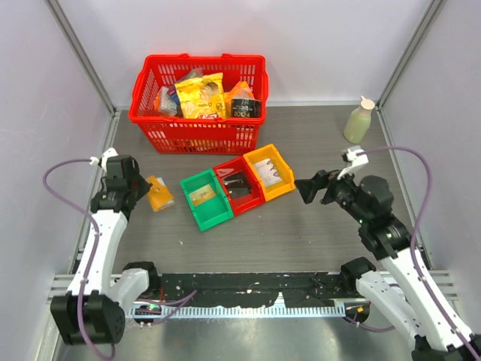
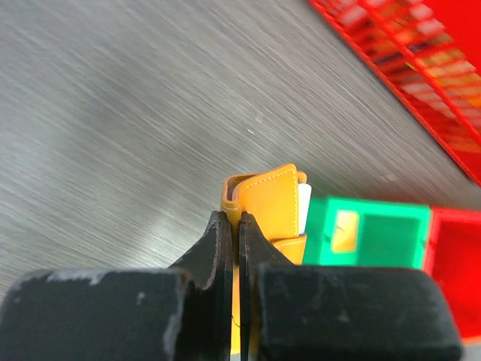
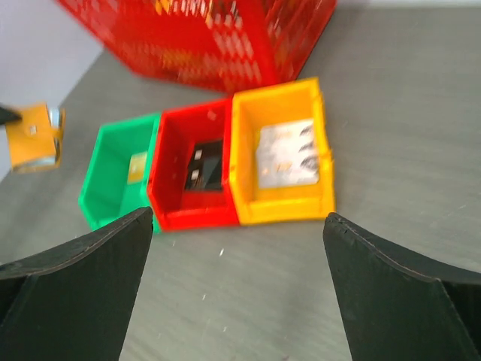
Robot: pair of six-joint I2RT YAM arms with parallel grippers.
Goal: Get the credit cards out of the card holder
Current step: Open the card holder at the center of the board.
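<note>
The tan-orange card holder (image 1: 159,193) is held at the table's left, next to the green bin. My left gripper (image 1: 143,186) is shut on its edge. In the left wrist view the card holder (image 2: 272,201) stands between my shut fingers (image 2: 219,248), and a whitish card edge (image 2: 304,208) shows at its right side. My right gripper (image 1: 310,188) is open and empty, above the table to the right of the yellow bin. The card holder also shows far left in the right wrist view (image 3: 31,138).
A green bin (image 1: 205,198), a red bin (image 1: 237,185) and a yellow-orange bin (image 1: 270,171) stand side by side mid-table, each with something flat inside. A red basket (image 1: 198,101) of snacks is at the back. A pale bottle (image 1: 358,120) stands back right.
</note>
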